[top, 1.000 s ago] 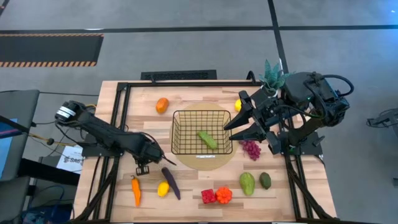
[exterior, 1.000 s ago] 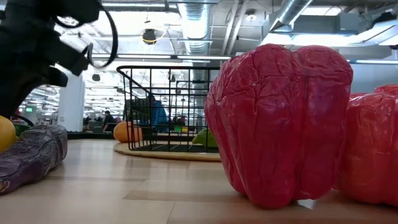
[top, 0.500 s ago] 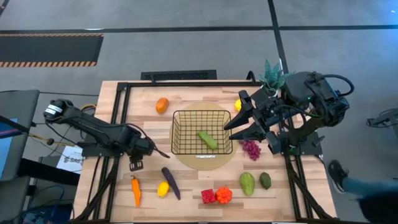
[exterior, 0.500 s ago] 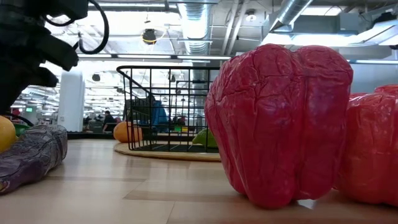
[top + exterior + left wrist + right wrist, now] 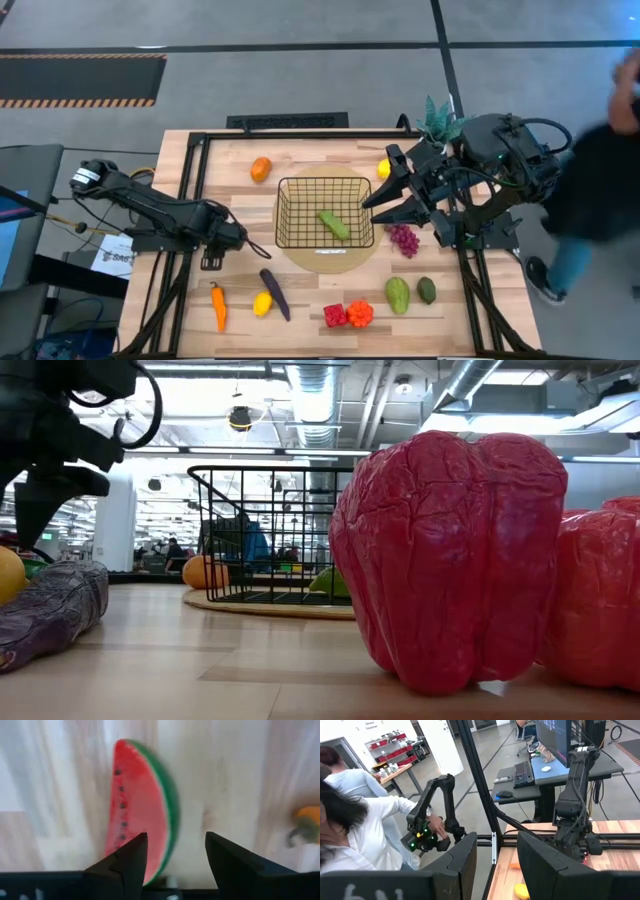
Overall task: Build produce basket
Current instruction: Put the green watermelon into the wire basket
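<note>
Beside basket: grapes, eggplant.

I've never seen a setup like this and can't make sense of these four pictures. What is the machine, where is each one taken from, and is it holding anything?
It is a robot with two dark arms at a wooden table. One picture looks straight down from above, one looks level across the tabletop, and the other two come from a small camera on each wrist.

Toy fruit and vegetables lie around a black wire basket that holds one green piece. The huge red shape in the level view is a toy pepper close to that camera.

The left gripper is open above a watermelon slice, holding nothing. The right gripper hangs open beside the basket, also holding nothing. A person is passing the table.
</note>
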Motion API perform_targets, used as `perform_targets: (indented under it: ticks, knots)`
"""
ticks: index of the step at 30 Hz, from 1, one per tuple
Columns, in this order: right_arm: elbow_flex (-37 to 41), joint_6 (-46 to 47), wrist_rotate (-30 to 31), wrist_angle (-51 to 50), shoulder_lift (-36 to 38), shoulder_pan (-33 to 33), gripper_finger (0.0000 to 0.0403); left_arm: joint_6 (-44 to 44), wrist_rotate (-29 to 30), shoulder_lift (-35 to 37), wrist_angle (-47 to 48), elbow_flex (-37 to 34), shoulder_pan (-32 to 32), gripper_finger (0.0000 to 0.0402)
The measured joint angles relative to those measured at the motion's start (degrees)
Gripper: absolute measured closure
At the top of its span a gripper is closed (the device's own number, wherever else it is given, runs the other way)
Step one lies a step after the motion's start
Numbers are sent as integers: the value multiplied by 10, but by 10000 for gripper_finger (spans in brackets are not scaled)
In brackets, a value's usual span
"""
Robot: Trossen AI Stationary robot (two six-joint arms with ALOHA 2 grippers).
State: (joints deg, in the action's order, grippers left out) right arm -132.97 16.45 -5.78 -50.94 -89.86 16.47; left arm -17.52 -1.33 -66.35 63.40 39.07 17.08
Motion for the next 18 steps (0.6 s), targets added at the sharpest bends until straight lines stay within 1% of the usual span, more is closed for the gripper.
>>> perform_targets:
  ticks: [3, 6, 9, 11, 18]
  knots:
    - [0, 0, 0, 0, -1, 0, 243, 18, 11, 0, 2, 0, -5, 214]
    - [0, 0, 0, 0, -1, 0, 245, 23, -4, 0, -5, -4, -15, 214]
    - [0, 0, 0, 0, -1, 0, 245, 18, -26, 0, -9, -31, -25, 214]
    - [0, 0, 0, 1, -1, 0, 245, 19, -42, 0, -13, -35, -30, 214]
    - [0, 1, 0, 2, -6, 0, 247, 1, -14, -1, -38, -27, -50, 214]
